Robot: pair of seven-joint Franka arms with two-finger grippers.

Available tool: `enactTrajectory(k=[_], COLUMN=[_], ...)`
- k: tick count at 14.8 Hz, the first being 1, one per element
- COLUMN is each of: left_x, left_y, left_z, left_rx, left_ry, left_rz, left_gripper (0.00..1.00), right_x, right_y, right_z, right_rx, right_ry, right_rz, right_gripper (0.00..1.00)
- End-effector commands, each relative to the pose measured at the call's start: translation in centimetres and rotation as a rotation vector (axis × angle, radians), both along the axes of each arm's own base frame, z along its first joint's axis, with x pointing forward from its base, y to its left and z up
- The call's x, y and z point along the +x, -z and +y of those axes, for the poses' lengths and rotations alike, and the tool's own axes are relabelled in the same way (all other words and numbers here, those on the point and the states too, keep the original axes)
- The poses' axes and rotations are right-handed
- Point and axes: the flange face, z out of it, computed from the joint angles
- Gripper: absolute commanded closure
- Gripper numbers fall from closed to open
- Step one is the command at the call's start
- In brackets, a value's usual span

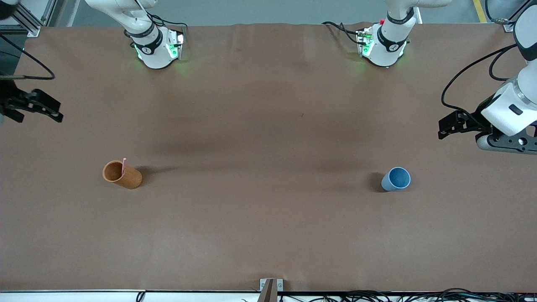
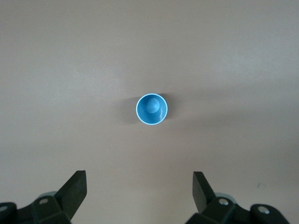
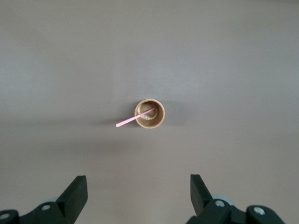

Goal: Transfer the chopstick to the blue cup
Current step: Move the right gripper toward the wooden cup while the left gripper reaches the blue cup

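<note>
A pale pink chopstick leans in an upright orange-brown cup toward the right arm's end of the table, its tip sticking out over the rim. The right wrist view looks straight down on this chopstick and cup. The blue cup stands upright with nothing in it toward the left arm's end, and shows in the left wrist view. My right gripper hangs open high over its end of the table. My left gripper hangs open high over its end.
The brown table cover is bare between the two cups. The bases of two other arms stand along the farthest edge. A small metal bracket and cables sit at the nearest edge.
</note>
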Motion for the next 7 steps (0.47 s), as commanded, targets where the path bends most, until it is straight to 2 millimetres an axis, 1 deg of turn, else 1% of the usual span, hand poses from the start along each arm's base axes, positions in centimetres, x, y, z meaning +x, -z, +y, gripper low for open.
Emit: enactTrajectory(k=[1, 2, 3, 4, 5, 7], left_x=[0.0, 0.1, 0.2, 0.9, 2.3, 5.1], left_y=[-0.1, 0.2, 0.7, 2.7, 5.4, 11.5], left_z=[0.2, 0.6, 0.3, 0.2, 0.4, 1.2], left_rx=[0.001, -0.013, -0.062, -0.071, -0.067, -0.053], left_ry=[0.027, 0.043, 0.052, 0.055, 0.05, 0.032], left_rz=[0.002, 0.006, 0.018, 0.044, 0.054, 0.067], left_gripper=[0.0, 0.0, 0.0, 0.0, 0.0, 0.0], right_x=[-0.3, -0.1, 0.5, 1.3, 1.9, 2.8], right_y=[2.5, 3.7, 5.4, 7.1, 9.0, 11.9], right_z=[2.4, 3.0, 3.1, 3.2, 3.4, 4.0], right_rx=[-0.031, -0.046, -0.055, -0.054, -0.051, -0.053], right_ry=[0.051, 0.064, 0.078, 0.088, 0.117, 0.184], right_rz=[-0.011, -0.011, -0.016, -0.028, -0.03, -0.011], right_gripper=[0.06, 0.09, 0.1, 0.1, 0.1, 0.1])
